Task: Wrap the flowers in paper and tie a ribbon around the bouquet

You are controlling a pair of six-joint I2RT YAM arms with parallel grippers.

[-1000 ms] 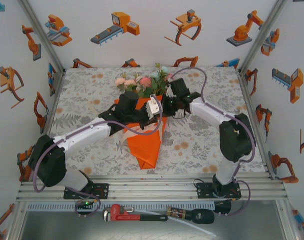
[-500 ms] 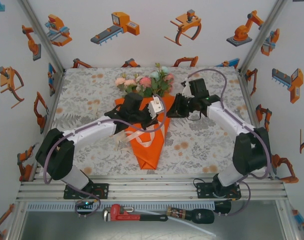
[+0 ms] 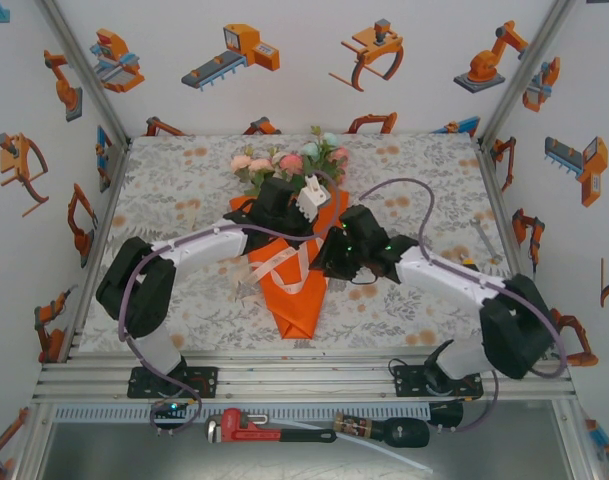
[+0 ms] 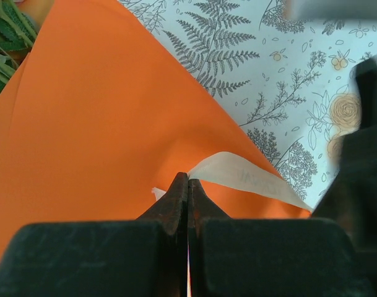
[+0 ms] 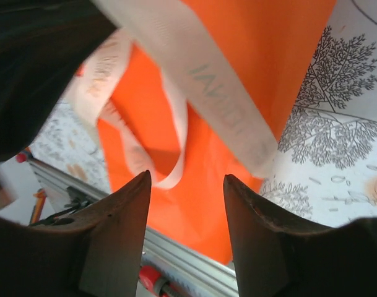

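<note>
Bouquet [image 3: 296, 308] wrapped | step: tying ribbon [image 4: 244, 176] | left gripper [image 4: 187, 179] pinching ribbon | right gripper [image 5: 187, 179] jaws apart, empty | next, likely: right grasps loose strand.

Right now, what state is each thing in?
flowers, wrapped in the paper, blooms sticking out the far end.
paper, folded into a cone, lying on the table.
ribbon, loosely looped over the paper, one end pinched.
left gripper, shut on the ribbon.
right gripper, open, holding nothing.
</note>
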